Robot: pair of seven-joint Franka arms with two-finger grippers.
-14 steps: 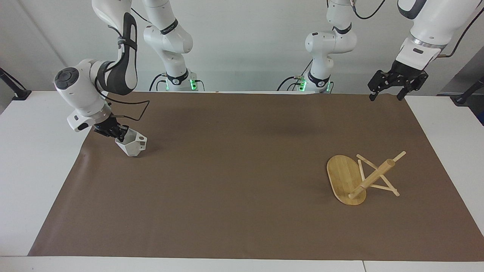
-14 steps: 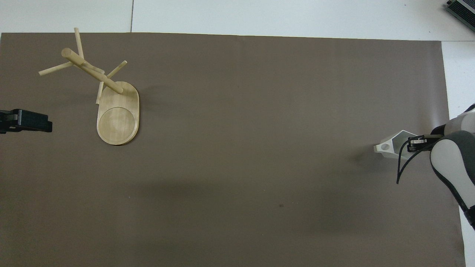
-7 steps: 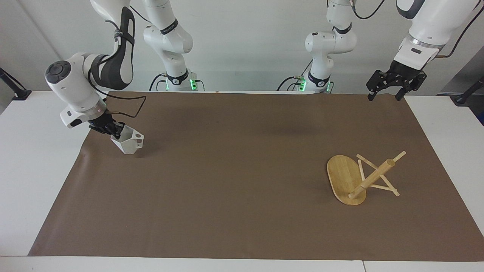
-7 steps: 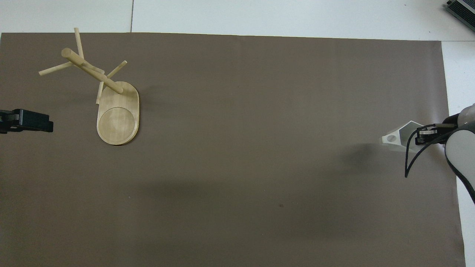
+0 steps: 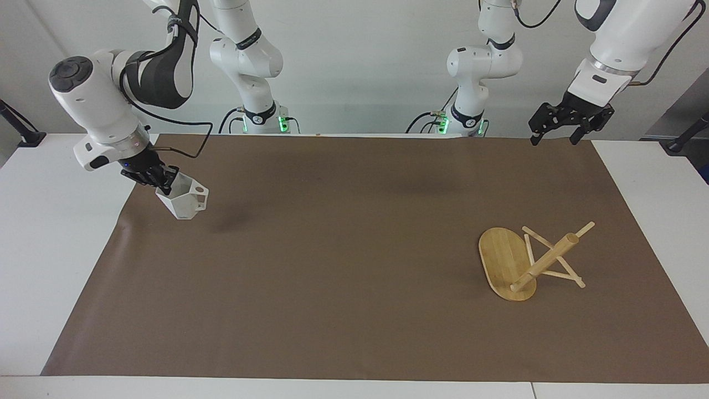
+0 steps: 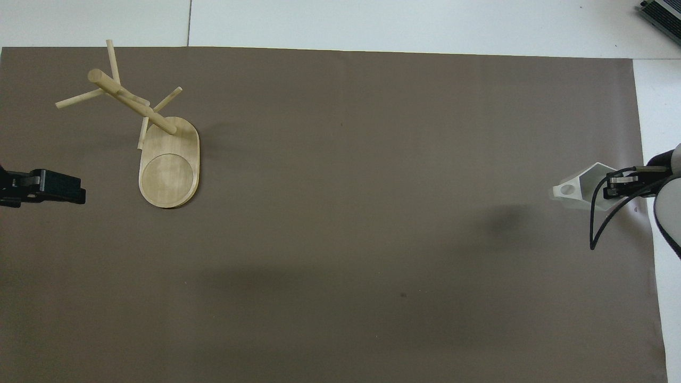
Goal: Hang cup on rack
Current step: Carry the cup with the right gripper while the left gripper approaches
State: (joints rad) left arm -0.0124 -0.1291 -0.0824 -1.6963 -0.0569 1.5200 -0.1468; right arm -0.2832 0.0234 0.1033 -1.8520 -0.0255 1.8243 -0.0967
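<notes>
- The cup (image 5: 185,203) is being seen as small, white and matte, with flat angular facets, an angular rim and a blocky side handle pierced by a round hole.
- The cup is being held clear of the brown mat (image 5: 343,266) at the right arm's end of the surface (image 5: 44,233), its shadow being cast on the mat beside it.
- The cup is being carried tilted: the open mouth is being turned up and toward the right gripper (image 5: 160,182), the narrower bottom down; the handle is being pointed toward the left arm's end of the surface.
- The right gripper's jaws are being kept closed on the cup's rim wall.
- The rack (image 5: 526,260) is being seen as light bamboo: an oval flat base, a thick round post, thin crossing pegs.
- The rack is standing on the mat toward the left arm's end, well apart from the cup.
- The left gripper (image 5: 556,133) is being held in the air over the mat's edge by the robots, jaws wide and holding nothing; that arm is starting to move.
</notes>
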